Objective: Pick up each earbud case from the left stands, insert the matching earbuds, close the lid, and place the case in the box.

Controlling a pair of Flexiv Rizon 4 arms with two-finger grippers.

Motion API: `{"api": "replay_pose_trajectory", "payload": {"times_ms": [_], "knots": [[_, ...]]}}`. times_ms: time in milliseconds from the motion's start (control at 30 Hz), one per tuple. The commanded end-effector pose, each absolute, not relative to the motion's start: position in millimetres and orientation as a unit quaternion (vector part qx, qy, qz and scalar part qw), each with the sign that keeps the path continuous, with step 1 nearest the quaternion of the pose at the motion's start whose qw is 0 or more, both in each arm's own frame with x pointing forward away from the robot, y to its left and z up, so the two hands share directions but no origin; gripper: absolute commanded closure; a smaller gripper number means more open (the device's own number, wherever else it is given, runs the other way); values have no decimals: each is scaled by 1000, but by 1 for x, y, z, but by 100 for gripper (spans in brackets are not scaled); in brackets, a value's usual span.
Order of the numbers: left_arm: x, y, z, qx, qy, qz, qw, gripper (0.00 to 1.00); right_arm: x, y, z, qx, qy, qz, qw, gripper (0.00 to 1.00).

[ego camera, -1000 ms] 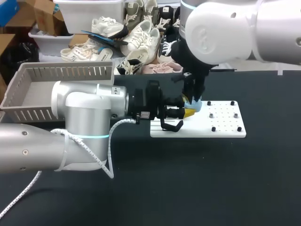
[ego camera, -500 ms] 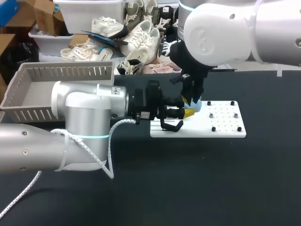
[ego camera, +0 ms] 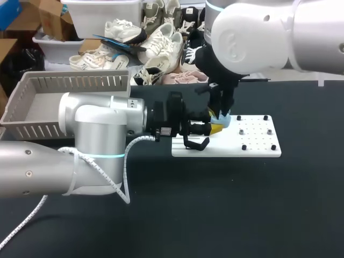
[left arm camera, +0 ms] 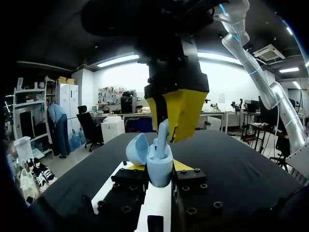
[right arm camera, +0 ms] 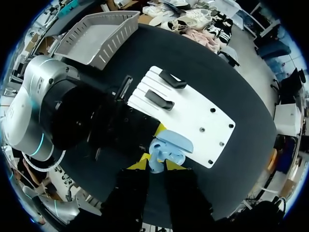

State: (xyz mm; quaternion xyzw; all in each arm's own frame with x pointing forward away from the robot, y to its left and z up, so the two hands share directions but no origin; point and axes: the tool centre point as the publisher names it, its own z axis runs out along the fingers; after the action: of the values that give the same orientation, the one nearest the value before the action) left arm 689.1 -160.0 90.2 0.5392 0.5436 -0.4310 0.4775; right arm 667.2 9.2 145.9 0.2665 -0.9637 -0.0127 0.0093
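A light blue earbud case [left arm camera: 159, 170] with its lid [left arm camera: 137, 148] hinged open is held upright over the white board [ego camera: 255, 138]. My left gripper [left arm camera: 159, 169] is shut on the case from both sides. From above, my right gripper [left arm camera: 176, 113] is shut on a light blue earbud [left arm camera: 162, 135], whose lower end sits in the case's opening. In the right wrist view the case [right arm camera: 166, 150] lies just ahead of my right gripper [right arm camera: 156, 166]. In the head view both grippers meet at the case [ego camera: 224, 120] near the board's left half.
Two black stands [right arm camera: 164, 89] sit on the white board's left part, and small black pegs [ego camera: 243, 146] dot its right part. A grey slatted basket [ego camera: 64, 86] stands at the table's back left. The black tabletop [ego camera: 231, 209] stretches in front.
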Motion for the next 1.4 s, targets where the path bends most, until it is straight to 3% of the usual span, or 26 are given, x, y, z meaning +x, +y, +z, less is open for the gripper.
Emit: {"api": "replay_pose_trajectory", "payload": {"times_ms": [33, 1400], "knots": [[688, -160, 90, 538, 544, -430, 480, 100, 666, 10, 144, 266, -964, -11, 10, 100], [688, -160, 90, 538, 544, -430, 480, 100, 673, 12, 137, 267, -963, -13, 18, 100]]}}
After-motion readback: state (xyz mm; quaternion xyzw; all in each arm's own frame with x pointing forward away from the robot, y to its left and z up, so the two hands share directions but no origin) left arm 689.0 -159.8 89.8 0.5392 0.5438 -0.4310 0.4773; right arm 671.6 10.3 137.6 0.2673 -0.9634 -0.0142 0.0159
